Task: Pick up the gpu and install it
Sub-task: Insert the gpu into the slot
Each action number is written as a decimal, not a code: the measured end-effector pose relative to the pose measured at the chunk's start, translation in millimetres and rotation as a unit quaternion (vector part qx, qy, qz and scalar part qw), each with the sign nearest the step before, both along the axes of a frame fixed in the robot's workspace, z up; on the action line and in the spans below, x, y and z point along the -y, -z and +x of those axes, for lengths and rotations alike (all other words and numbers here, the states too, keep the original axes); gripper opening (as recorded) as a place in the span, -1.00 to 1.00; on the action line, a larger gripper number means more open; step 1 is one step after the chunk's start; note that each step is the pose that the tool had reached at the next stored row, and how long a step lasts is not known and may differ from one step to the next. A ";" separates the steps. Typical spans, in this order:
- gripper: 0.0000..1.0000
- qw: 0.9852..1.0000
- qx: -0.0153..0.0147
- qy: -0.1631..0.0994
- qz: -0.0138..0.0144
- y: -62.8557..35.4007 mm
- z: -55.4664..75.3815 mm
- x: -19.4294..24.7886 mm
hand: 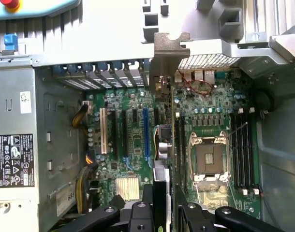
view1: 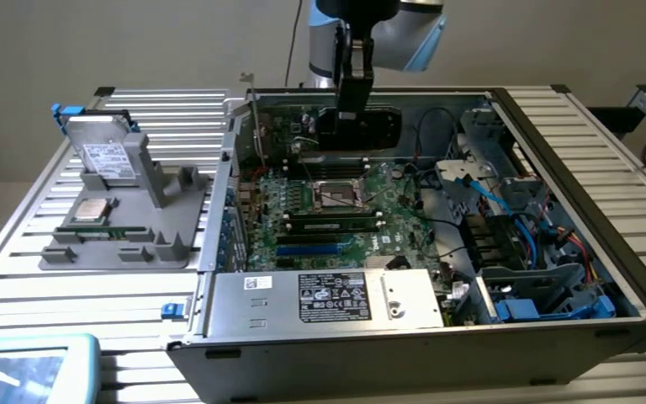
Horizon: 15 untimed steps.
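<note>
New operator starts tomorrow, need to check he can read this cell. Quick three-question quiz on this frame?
1. True or false: the gripper holds the gpu over the motherboard.
2. Where is the hard drive? A in the gripper; B on the gray fixture; C on the motherboard.
3. Fill in: the CPU socket is ____ (filled or empty).
Key: 1 true; 2 B; 3 empty.
</note>
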State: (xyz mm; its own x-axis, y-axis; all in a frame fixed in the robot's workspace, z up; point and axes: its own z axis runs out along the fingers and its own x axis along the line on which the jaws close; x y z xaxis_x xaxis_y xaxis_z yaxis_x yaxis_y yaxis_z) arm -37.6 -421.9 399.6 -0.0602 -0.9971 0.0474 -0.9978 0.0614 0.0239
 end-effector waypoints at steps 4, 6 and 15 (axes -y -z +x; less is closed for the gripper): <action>-0.46 1.000 -0.001 -0.004 -0.001 6.3 -0.3 0.0; -0.46 1.000 -0.001 -0.004 -0.001 9.8 -0.3 0.0; -0.46 1.000 -0.001 -0.004 -0.001 26.2 -0.7 1.0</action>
